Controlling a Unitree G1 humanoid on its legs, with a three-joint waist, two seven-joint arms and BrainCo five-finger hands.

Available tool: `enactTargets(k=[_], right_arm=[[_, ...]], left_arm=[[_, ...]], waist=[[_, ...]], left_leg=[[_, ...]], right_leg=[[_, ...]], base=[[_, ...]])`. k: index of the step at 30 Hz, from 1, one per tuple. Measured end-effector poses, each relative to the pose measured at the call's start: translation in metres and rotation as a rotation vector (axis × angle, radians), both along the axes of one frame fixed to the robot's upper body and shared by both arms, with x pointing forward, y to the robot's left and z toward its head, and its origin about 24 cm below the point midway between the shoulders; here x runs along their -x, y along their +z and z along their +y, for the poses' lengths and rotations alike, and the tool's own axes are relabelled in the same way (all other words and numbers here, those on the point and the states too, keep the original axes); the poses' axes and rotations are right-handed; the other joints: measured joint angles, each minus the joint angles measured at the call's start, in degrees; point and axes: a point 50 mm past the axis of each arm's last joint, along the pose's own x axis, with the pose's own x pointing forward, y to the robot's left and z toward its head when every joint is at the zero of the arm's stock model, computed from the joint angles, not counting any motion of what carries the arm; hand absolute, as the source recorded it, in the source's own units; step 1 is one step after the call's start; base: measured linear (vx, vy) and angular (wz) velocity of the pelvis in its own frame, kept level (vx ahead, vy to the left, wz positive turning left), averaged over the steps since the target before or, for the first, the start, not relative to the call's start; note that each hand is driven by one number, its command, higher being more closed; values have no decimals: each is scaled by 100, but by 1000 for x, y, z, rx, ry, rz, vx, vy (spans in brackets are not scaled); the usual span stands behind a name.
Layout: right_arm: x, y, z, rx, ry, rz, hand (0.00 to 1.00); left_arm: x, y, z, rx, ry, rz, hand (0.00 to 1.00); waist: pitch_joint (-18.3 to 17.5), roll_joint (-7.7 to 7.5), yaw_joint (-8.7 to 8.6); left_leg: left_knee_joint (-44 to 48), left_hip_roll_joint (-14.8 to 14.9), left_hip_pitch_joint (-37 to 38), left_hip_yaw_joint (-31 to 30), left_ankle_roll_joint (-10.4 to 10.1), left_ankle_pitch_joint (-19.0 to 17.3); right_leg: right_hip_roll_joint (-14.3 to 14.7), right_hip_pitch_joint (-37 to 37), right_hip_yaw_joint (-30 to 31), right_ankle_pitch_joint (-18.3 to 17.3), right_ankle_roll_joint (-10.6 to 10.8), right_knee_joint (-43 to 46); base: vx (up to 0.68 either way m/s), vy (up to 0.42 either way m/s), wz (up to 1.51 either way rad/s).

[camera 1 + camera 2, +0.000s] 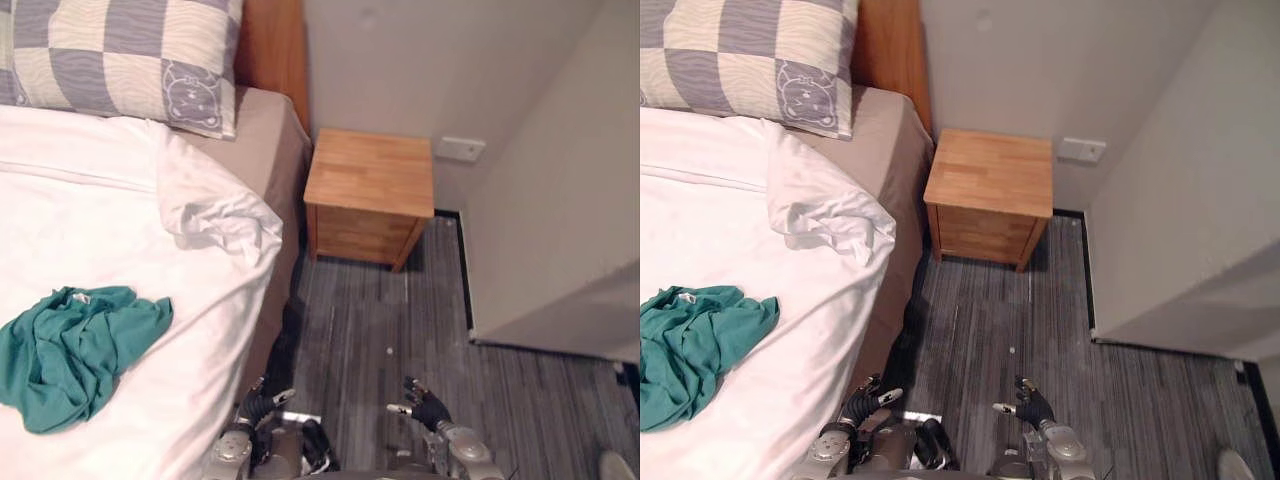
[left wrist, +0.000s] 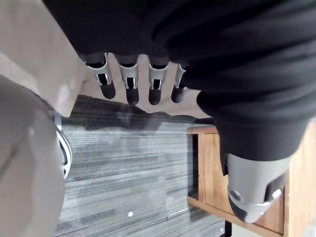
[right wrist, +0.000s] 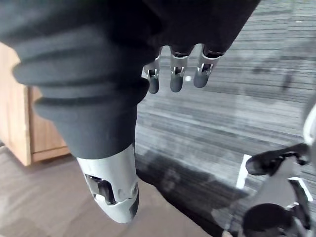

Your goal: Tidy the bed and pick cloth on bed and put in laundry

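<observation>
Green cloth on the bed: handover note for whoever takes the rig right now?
Left hand: open, empty, low beside the bed edge.
Right hand: open, empty, over the floor.
Green cloth: crumpled on the white duvet, untouched.
The duvet's corner by the pillow is rumpled and folded back.
Done: nothing visible.
Left: grasp the cloth, take it to laundry, smooth the duvet.

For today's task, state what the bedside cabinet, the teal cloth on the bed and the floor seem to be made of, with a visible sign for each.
Bedside cabinet: light wood or veneer, matt; grain lines run across its top.
Teal cloth: thin soft fabric, perhaps jersey; it lies crumpled in loose folds.
Floor: grey carpet, probably; streaked, textile-like surface.
</observation>
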Motion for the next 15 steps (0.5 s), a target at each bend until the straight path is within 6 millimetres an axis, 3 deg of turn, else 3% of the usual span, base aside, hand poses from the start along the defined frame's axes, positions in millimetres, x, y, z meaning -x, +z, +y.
enactTargets(k=[2,3,4,7,9,10,11,12,13,14,15], right_arm=[[10,-3,-3,-8,-31,22,0],[14,-4,-3,-18,-61,16,0],[15,-4,-3,-14,-70,15,0],[14,-2,-8,8,-121,-10,0],[15,-1,-12,16,-165,-22,0],[17,-2,-10,15,-175,-23,0],[24,-5,-3,4,-195,-12,0],[20,-3,-5,12,-190,-26,0],[15,-1,-9,31,-178,-34,0],[13,0,-11,35,-168,-34,0],[13,-1,-12,38,-162,-26,0]], left_arm=[[6,-3,-1,-4,-19,24,0],[10,-4,0,-3,-24,23,0],[10,-3,0,-2,-26,20,0],[7,-1,1,2,-39,-5,0],[8,-2,-1,22,-37,-5,0],[12,-3,1,28,-19,4,0],[17,-3,9,19,6,13,0],[18,-5,6,32,26,24,0],[19,-6,0,59,40,23,0],[19,-6,-5,79,54,9,0],[19,-5,-8,93,67,1,0]], waist=[[32,98,-52],[61,188,-81],[54,179,-101],[48,200,-151],[42,190,-233],[4,123,-253],[-70,-135,-240],[-33,62,-220],[-102,335,-133],[-154,428,-117],[-164,476,-122]], left_leg=[[-253,-66,522,-570,-7,5],[-389,-61,836,-904,-43,26],[-429,-52,929,-1079,-54,33],[-553,73,1091,-2116,-260,62],[-542,146,1073,-2798,-527,-20],[-493,171,1087,-3118,-722,-130],[-393,135,1121,-3509,-1025,-312],[-373,278,1183,-3673,-1143,-407],[-381,592,1137,-3730,-1308,-320],[-424,771,1083,-3754,-1500,-114],[-470,851,1039,-3754,-1545,43]], right_leg=[[-26,-201,23,-267,-12,245],[31,-339,151,-358,-109,-94],[83,-408,199,-372,-129,-341],[481,-940,1397,-218,-40,-2278],[686,-1087,2755,369,58,-3438],[725,-1059,3338,876,200,-3961],[676,-944,3713,1549,466,-4184],[782,-900,3534,1402,475,-3962],[981,-888,3323,1352,304,-3829],[1004,-798,2980,1103,118,-3804],[1016,-770,2768,1044,27,-3728]], base=[[513,2,151],[608,-89,162],[572,-139,172],[367,-165,164],[442,-344,190],[527,-486,222],[440,-471,180],[378,-458,142],[282,-408,101],[282,-448,108],[189,-382,99]])
